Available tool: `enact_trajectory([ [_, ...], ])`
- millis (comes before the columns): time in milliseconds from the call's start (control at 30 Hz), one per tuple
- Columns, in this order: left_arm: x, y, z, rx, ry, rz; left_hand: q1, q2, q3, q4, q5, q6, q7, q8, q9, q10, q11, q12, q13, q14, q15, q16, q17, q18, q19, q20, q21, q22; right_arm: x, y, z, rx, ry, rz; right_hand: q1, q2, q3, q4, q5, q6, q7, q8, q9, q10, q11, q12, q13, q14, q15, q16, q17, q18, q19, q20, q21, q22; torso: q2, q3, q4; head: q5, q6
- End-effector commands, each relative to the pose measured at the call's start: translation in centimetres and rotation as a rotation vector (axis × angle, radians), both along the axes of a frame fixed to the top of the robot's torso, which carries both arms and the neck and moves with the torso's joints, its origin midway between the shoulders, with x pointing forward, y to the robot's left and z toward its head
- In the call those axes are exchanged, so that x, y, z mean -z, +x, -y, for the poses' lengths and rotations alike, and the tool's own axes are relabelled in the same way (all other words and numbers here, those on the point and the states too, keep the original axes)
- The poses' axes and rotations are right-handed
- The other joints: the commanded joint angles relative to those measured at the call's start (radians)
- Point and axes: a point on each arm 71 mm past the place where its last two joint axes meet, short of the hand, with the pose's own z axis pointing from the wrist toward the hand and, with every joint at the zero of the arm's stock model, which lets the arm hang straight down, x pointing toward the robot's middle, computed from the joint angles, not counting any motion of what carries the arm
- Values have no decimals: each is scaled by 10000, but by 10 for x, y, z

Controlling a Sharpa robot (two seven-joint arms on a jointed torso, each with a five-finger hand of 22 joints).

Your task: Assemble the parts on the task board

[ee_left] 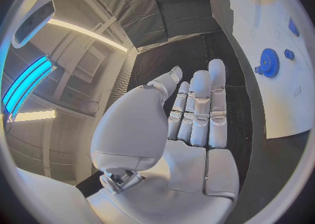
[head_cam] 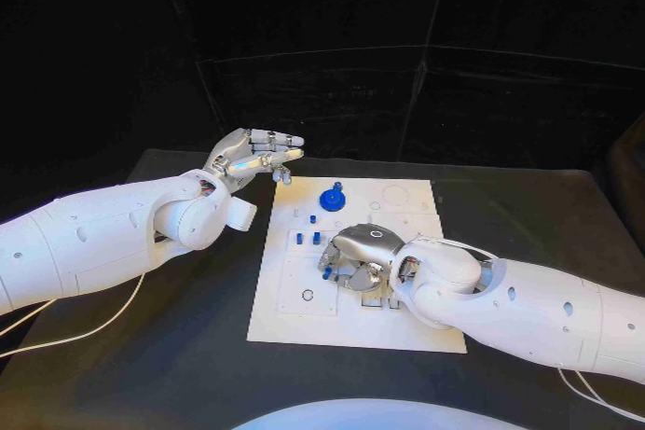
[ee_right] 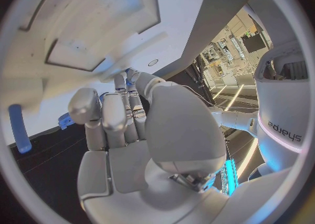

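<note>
My hands, left [head_cam: 253,156] and right [head_cam: 361,258], are silver on white arms. Beneath my right hand the task board [head_cam: 303,311] is white, its parts [head_cam: 332,201] blue. The table [head_cam: 161,355] is black.

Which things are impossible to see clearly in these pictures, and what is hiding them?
- Head view: the right hand covers the middle of the task board; whether it holds a part is hidden.
- Right wrist view: its curled fingers hide any grasp.
- Head view: the small blue parts are too small to identify.
- Left wrist view: the blue gear lies near the rim, distorted.
</note>
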Motion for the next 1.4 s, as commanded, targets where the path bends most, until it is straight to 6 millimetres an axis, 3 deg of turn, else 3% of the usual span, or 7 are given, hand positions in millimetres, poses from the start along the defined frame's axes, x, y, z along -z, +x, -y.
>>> enact_trajectory([
  [33, -1, 0, 0, 67, -82, 25, 24, 100, -39, 5, -3, -5, 32, 17, -13, -86, -10, 29, -9, -44, 8, -60, -17, 60, -34, -8, -49, -9, -1, 0, -1, -119, 144, 55, -297, -149, -248, 84, 203, -214, 56, -41, -18, -248, 58, -114, -13, 17, 117, -147, -172, 2, -157, 37, -137, -206, 1, -3, 6, 2, 0],
  [100, -1, 0, 0, 62, -79, 24, 24, 100, -39, 5, -3, -5, 32, 17, -13, -86, -10, 29, -9, -44, 8, -60, -17, 60, -34, -8, -49, -9, -1, 0, -1, -157, 188, -23, -467, -252, -498, 142, 286, -335, 92, -31, -12, -412, 104, -167, -9, -29, 155, -234, -286, 28, -240, 82, -228, -342, -4, -3, 4, 1, -1],
  [333, -1, 0, 0, 76, -80, 13, 29, 108, -36, 5, -3, -3, 31, 20, -12, -96, -9, 31, -10, -46, 9, -61, -22, 60, -33, -7, -54, -14, -2, -2, -3, -260, 281, -143, -530, -236, -799, 169, 250, -360, 97, -5, 7, -366, 100, -72, 21, -25, 154, -219, -286, 38, -237, 103, -265, -373, -1, 2, -4, -2, 7],
  [1100, -1, 1, 0, 113, -78, -29, 64, 140, -18, -7, -3, 2, 28, 31, -8, -140, -6, 40, -16, -55, 12, -63, -43, 61, -27, -4, -75, -33, -6, -5, -5, -238, 591, -27, -401, -64, -985, 136, 270, -378, 76, 6, 16, -205, 58, 90, 36, 25, 119, -144, -231, 27, -154, 78, -246, -321, 3, 5, 0, -9, -10],
  [1400, -1, 0, 0, 119, -72, -50, 76, 148, -13, -14, -3, 2, 28, 35, -7, -154, -4, 43, -18, -58, 13, -64, -50, 61, -26, -4, -82, -39, -7, -2, 2, 105, 764, 194, -288, 18, -1268, 60, 354, -594, 170, -30, -6, -863, 190, -116, -12, -219, 219, -699, -925, 148, -576, 149, -671, -1012, -2, 4, 3, -29, 7],
])
